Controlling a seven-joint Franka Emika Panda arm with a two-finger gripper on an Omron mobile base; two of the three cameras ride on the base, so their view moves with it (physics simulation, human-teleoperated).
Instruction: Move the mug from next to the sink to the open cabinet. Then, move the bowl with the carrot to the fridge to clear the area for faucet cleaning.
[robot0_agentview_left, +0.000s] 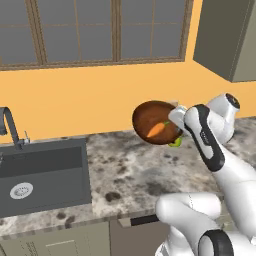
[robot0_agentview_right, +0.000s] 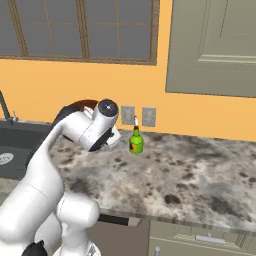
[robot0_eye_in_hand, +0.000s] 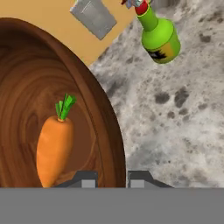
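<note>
In the hand view the gripper pinches the rim of the bowl, one dark tip inside the wall and one outside; much of the bowl is cut off at the left edge. The carrot lies inside it, green top pointing away. In the left base view the bowl is lifted clear of the speckled counter, tilted, to the right of the sink. Beyond stands a green bottle, its cap cropped, with a grey wall outlet on the orange wall.
</note>
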